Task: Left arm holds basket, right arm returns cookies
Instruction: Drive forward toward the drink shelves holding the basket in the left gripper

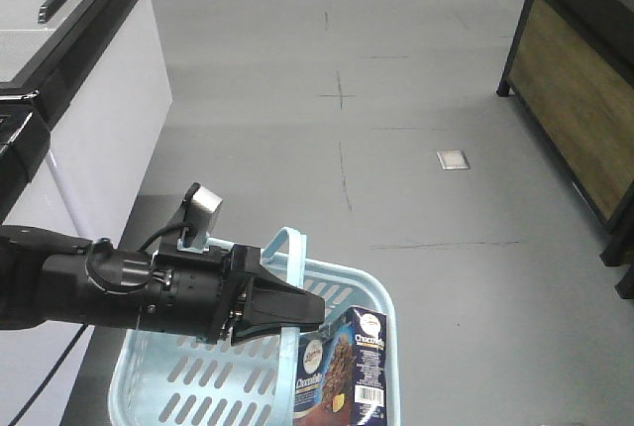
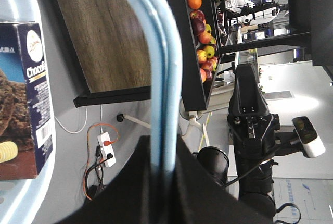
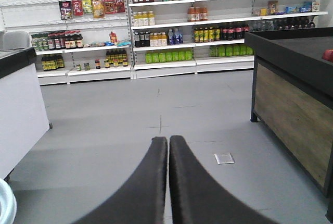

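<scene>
- Grey shop floor (image 1: 396, 149) fills the front view, with a white counter (image 1: 109, 119) at the left, a black and wood stand (image 1: 580, 99) at the right and stocked shelves (image 3: 197, 21) along the far wall.
- At the bottom of the front view sits the light blue basket (image 1: 342, 269), its slotted side facing the camera and its curved handle (image 1: 287, 243) raised.
- Reaching in from the left is the left arm (image 1: 119, 287), a small silver camera (image 1: 203, 203) on top.
- The left gripper (image 1: 315, 312) is over the basket. In the left wrist view its dark fingers (image 2: 197, 187) are clamped tight around the handle, which runs up between them.
- Inside the basket the cookies (image 1: 342, 367) stand upright against the right-hand wall, just beside and below the left gripper's tip. "Chocofab" and a barcode show on the box.
- The right gripper (image 3: 168, 139) has its two fingers pressed together with nothing between them. It points across the floor toward the shelves.
</scene>
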